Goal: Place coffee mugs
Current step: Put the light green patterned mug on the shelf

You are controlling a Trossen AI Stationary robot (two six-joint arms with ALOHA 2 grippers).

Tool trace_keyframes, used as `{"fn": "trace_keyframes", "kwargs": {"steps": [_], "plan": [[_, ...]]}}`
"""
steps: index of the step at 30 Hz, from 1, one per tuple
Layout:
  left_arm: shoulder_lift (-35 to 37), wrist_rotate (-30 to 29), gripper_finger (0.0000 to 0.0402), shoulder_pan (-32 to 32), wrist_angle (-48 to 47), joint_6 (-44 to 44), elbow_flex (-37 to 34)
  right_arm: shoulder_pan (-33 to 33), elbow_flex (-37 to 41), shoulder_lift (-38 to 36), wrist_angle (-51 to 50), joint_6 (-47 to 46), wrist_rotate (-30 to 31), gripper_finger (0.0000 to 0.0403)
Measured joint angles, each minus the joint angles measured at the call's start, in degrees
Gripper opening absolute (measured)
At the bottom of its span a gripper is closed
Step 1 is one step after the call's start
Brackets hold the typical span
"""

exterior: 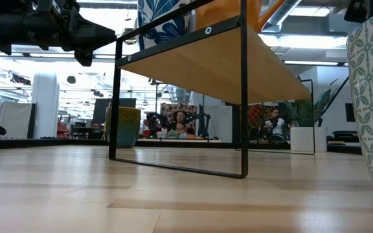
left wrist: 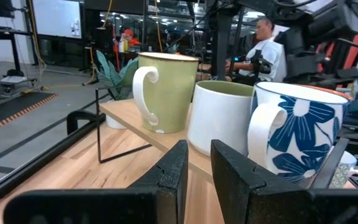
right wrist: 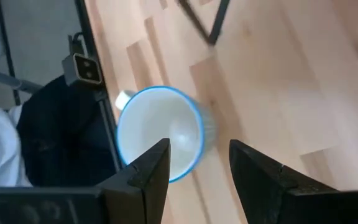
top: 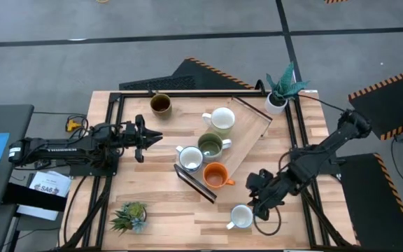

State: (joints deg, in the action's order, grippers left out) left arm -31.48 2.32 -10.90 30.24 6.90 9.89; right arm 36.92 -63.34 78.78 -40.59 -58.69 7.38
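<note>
1. High view shows my right gripper (top: 257, 202) just above the white mug (top: 241, 216), which sits on the table (top: 173, 227) near its front edge, apart from the wooden shelf (top: 256, 129).
2. I see the right fingers released, spread over the mug's rim and holding nothing.
3. My left gripper (top: 157, 136) waits beside the shelf; its fingers look almost closed on nothing.
4. I think a glazed, round wall is slippery: an off-centre pinch can tip the mug or push it off the edge.
5. On the shelf stand the pale green mug (top: 222, 119), olive mug (top: 210, 145), blue-flowered mug (top: 189, 157) and orange mug (top: 215, 174). The brown mug (top: 160, 103) stands alone on the table.
6. Lifting onto this crowded shelf may knock a neighbour.
</note>
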Motion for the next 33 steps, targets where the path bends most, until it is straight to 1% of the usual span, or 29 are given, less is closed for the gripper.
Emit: {"fn": "trace_keyframes", "kwargs": {"steps": [6,10,20,33], "plan": [[0.0,0.0,0.0055,0.0,-0.1,0.0,0.0,-1.1,-2.4,5.2,0.1,0.0,-5.3,0.018],[0.0,-0.1,0.0055,0.0,-0.1,0.0,0.0,-1.1,-3.7,8.5,0.1,0.1,-7.5,0.0176],[0.0,-0.1,0.0055,0.0,-0.1,0.0,0.0,-1.4,-4.1,12.7,-1.6,0.6,-8.6,0.0173],[0.0,-0.1,0.0055,0.0,-0.4,0.0,0.0,-1.5,-3.3,12.4,-0.7,0.7,-7.5,0.0173]]}}
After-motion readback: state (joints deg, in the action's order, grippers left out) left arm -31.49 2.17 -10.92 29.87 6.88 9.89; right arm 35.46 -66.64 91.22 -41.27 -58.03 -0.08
